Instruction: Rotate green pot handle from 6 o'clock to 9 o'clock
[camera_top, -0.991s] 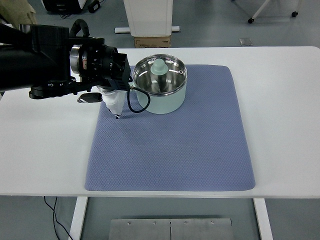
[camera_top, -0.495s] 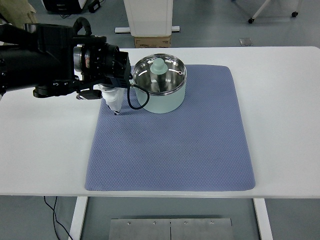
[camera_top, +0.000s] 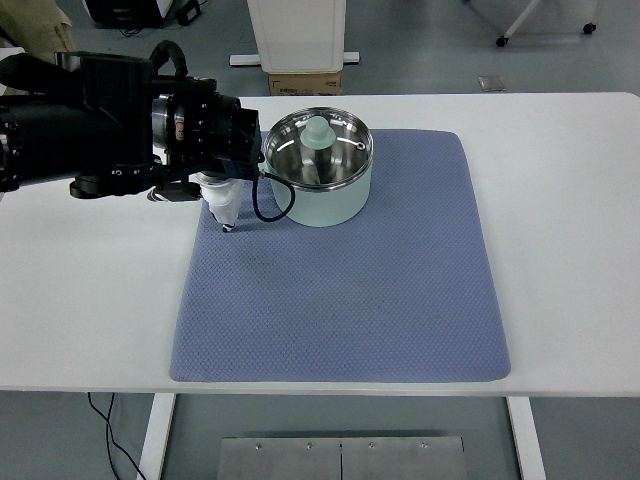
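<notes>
At far left the left hand (camera_top: 222, 200) hangs over the mat's (camera_top: 340, 300) left edge; whether its fingers are open or curled I cannot tell; just right, the pot (camera_top: 325, 195) sits far on the mat, lid knob (camera_top: 318, 132) up.

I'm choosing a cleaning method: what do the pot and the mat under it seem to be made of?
The pot looks like metal: pale green, probably enamelled, outside and shiny, mirror-like steel inside, where reflections show. The blue-grey mat looks like soft woven fabric or foam, judging by its matte surface and fine dotted texture.
</notes>
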